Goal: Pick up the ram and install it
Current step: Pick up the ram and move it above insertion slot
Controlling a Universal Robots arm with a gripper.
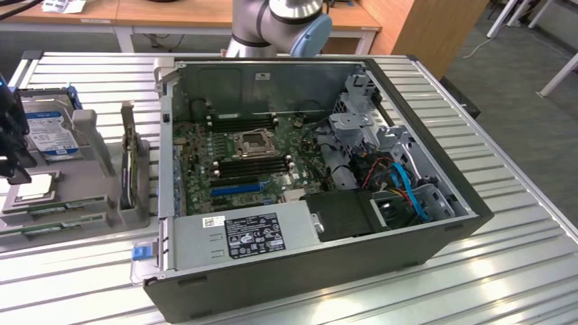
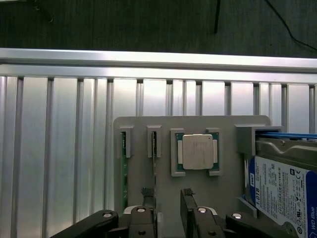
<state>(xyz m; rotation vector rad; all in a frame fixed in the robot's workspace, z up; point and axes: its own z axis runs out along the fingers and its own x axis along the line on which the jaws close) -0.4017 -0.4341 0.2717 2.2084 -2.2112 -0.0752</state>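
Note:
Two ram sticks stand on edge in slots of a grey holder (image 2: pixel 163 124): one ram (image 2: pixel 154 153) and a second ram (image 2: pixel 124 173) beside it. My gripper (image 2: pixel 167 210) hangs open above the holder, and one of its dark fingers (image 2: pixel 147 206) is over the end of the first stick while the other is beside the processor pocket. Nothing is held. In the exterior view the gripper (image 1: pixel 16 172) is at the far left edge, over the holder (image 1: pixel 91 217), where the ram sticks (image 1: pixel 54 206) show as thin green strips. The open computer case (image 1: pixel 307 169) shows black memory slots (image 1: pixel 257 164) on its motherboard.
A square silver processor chip (image 2: pixel 197 151) sits in the holder next to the ram. A silver hard drive (image 2: pixel 282 191) with a blue label lies at the holder's end. A dark card (image 1: pixel 132 162) stands upright in the holder, at the end nearest the case. Everything rests on a slatted aluminium table (image 1: pixel 505 271).

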